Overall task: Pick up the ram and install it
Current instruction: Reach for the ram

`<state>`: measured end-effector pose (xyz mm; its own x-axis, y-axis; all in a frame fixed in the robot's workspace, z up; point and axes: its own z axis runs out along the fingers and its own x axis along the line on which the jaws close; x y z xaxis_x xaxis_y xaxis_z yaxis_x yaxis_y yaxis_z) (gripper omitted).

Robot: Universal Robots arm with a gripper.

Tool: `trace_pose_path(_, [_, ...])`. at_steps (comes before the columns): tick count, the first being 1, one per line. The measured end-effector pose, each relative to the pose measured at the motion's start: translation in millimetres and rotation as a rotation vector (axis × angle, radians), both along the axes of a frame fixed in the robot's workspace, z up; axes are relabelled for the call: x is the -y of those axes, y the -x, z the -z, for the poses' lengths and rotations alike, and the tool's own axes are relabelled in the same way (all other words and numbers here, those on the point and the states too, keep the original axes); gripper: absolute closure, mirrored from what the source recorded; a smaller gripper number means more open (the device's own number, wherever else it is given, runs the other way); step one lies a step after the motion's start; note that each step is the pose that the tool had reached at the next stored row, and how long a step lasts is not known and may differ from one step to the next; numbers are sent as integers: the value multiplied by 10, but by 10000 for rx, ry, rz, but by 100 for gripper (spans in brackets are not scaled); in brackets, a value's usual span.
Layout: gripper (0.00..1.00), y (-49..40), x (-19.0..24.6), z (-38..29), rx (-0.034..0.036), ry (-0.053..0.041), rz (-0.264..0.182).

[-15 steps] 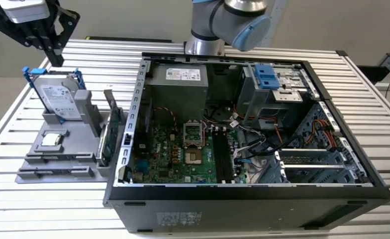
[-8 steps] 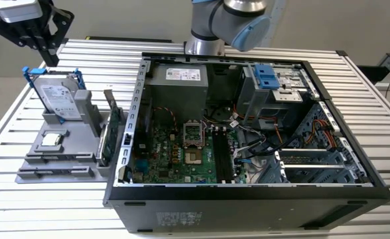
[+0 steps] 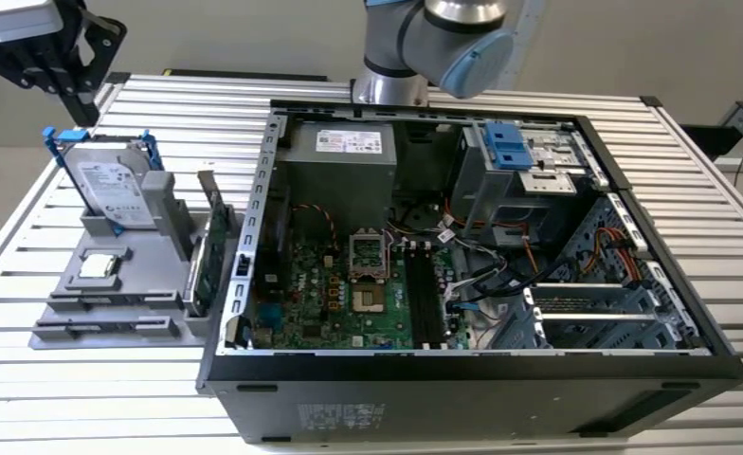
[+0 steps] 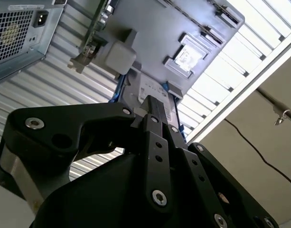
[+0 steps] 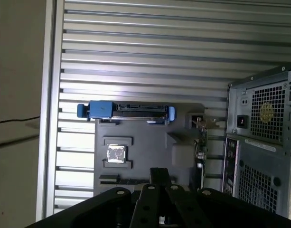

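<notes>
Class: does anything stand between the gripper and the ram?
Nothing visible does. The gripper hangs in open air above the grey tray; the ram lies uncovered in a tray slot, apart from the hard drive and the upright green card.

Table (image 3: 208, 123): bare metal slats, ribbed, pale silver with a soft brushed sheen.
Computer case (image 3: 473, 374): black matt painted metal outside, dull grey sheet steel inside.
Power supply (image 3: 340, 161): plain grey metal, flat finish.
Main board (image 3: 334, 294): green circuit board, faintly glossy.
Holder (image 3: 144, 284): grey plastic, matt and smooth.
Hard drive (image 3: 109, 185): bright metal face with a paper label.
Bracket (image 3: 56, 144): glossy blue plastic.
Gripper (image 3: 81, 106): black and matt, with small shiny screw heads in the second wrist view.
Arm (image 3: 454, 38): smooth silver-grey metal with a blue plastic cap.
</notes>
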<state>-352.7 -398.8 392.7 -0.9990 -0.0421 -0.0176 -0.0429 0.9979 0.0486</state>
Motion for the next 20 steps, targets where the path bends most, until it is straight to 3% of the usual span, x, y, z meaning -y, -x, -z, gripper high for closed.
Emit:
trace_pose_path(11, [100,46,2,0,0,0,-39])
trace_pose_path(20, [100,48,91,0,0,0,-55])
